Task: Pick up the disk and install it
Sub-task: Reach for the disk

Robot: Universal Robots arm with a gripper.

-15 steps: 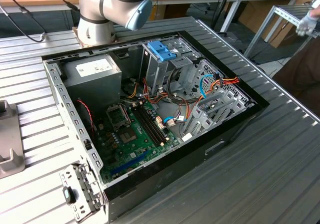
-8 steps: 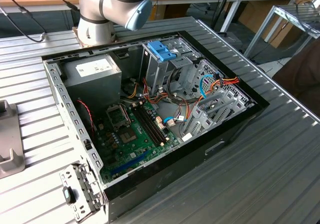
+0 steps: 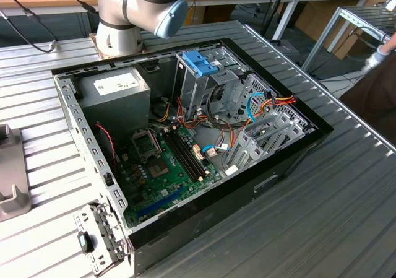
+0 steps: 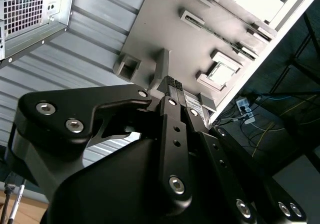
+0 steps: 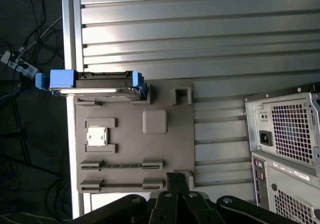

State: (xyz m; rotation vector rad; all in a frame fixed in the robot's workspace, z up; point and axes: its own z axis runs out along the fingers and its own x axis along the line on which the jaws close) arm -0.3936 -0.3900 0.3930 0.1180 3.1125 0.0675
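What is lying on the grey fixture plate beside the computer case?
On the plate: the disk at one end, a square chip in a recess. The gripper covers part of the opposite edge.

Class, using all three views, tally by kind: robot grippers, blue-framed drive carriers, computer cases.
gripper: 1
blue-framed drive carriers: 2, the disk on the grey tray and the carrier atop the drive cage
computer case: 1
Total: 4
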